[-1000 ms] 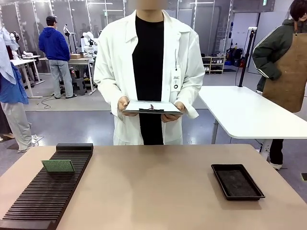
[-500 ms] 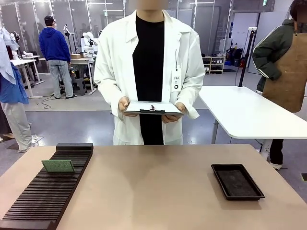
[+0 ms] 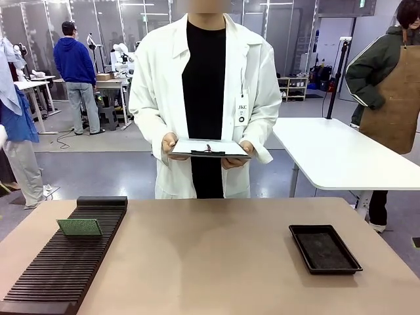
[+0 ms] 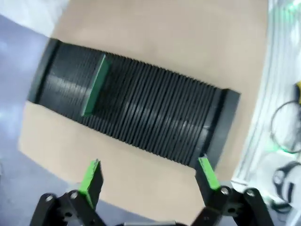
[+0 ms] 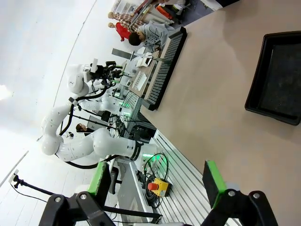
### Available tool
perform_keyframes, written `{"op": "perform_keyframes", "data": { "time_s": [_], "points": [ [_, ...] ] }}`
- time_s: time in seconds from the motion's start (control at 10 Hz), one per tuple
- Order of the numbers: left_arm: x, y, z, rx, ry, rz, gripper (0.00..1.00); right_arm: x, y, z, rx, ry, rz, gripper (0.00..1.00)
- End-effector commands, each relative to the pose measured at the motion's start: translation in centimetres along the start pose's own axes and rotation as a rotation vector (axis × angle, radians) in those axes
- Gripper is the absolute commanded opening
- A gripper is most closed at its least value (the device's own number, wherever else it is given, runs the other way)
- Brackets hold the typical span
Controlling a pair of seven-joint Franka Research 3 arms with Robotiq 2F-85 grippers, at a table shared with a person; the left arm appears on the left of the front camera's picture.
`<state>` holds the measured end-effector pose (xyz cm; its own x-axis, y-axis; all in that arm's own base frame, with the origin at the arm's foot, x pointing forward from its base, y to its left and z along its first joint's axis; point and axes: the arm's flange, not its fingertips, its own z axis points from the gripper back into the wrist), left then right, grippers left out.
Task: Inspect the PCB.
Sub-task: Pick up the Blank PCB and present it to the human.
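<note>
Front view: the PCB (image 3: pixel 79 227), a thin green rectangle with a fine dotted face, stands on edge in the black slotted rack (image 3: pixel 65 269), lower left. Left wrist view: the board appears nearly edge-on, upper left; the left gripper (image 4: pixel 149 175) is spread and empty. Right wrist view: the right gripper (image 5: pixel 156 181), bottom centre, is likewise spread and empty.

a lab or workshop hall. the person (image 3: pixel 205 39) wears a white coat (image 3: pixel 154 85) and holds a clipboard (image 3: pixel 209 147). worktables (image 3: pixel 341 157) stand behind.

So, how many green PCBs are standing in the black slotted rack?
1. The PCB stands in a slot near the far end of the rack, on the robot's left; none seems hidden.
</note>
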<state>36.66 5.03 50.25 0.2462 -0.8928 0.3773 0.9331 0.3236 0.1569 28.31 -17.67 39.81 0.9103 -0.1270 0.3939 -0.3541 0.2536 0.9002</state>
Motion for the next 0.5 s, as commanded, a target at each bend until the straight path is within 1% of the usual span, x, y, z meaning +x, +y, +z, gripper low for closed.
{"op": "perform_keyframes", "data": {
  "time_s": [0.0, 0.1, 0.3, 0.4],
  "points": [
    [0.6, -1.8, -2.8, 0.049, 0.008, -0.085, 1.00, 0.0, 0.1, 0.0, 0.009, -0.008, 0.005, 1.00],
    [1.2, -2.6, -3.4, 0.076, 0.004, -0.118, 1.00, 0.0, 0.1, 0.0, 0.009, -0.008, 0.005, 1.00],
    [1.9, -3.2, -3.4, 0.073, -0.036, -0.124, 1.00, 0.0, 0.1, 0.0, 0.009, -0.008, 0.005, 1.00],
    [2.1, -1.9, -3.4, 0.040, 0.004, -0.101, 1.00, 0.0, 0.1, 0.0, 0.009, -0.008, 0.005, 1.00]
  ]
}}
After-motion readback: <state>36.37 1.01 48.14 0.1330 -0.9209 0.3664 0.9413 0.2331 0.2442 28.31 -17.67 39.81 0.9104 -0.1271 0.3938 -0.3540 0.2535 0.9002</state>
